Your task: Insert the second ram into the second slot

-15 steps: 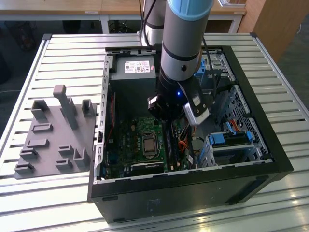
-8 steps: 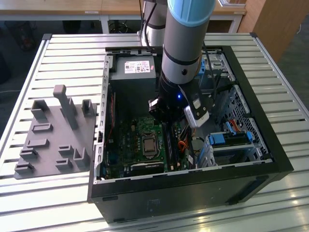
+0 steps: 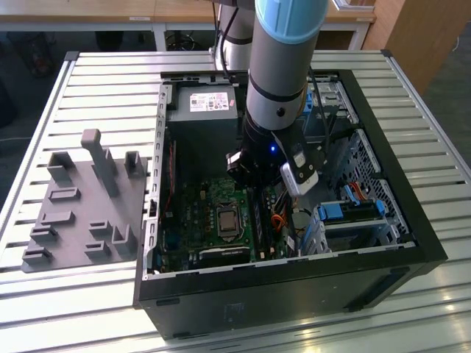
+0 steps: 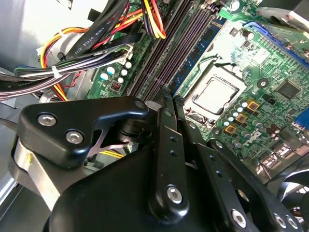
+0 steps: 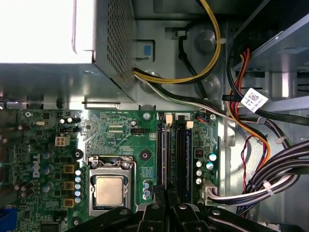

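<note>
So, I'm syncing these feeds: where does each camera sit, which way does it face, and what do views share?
Exterior view: off the arm, looking down into the open computer case; shows the arm.
First wrist view: on the wrist, facing squarely onto the motherboard; shows the gripper.
Second wrist view: on the wrist, looking obliquely past the gripper's linkage at the memory slots.
Both wrist views share the processor socket and those slots.

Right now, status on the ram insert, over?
Gripper low over memory slots. Blue stick sits in the slot nearest the processor. Cables lie beside.
</note>
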Controlling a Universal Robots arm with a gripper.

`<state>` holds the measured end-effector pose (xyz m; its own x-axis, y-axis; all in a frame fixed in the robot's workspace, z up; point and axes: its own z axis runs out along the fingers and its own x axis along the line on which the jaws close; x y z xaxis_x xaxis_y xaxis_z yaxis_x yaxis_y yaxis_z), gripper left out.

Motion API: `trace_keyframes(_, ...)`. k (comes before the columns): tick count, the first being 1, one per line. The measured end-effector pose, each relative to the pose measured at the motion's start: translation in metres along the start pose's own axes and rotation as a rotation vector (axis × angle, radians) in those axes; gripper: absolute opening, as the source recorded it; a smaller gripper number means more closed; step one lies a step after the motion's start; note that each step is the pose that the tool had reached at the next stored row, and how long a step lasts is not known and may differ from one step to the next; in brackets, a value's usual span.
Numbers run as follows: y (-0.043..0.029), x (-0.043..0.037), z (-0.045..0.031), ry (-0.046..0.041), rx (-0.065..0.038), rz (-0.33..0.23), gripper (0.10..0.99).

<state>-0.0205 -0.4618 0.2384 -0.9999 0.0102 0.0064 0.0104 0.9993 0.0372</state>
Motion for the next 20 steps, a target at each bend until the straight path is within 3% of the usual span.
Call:
trace_keyframes(14,-0.0007,-0.0016,0.0038,0.0022,0.000,0.000,0.137)
trace_keyframes(20,-0.0013,-0.0025,0.0054,0.0075,0.000,0.000,0.137)
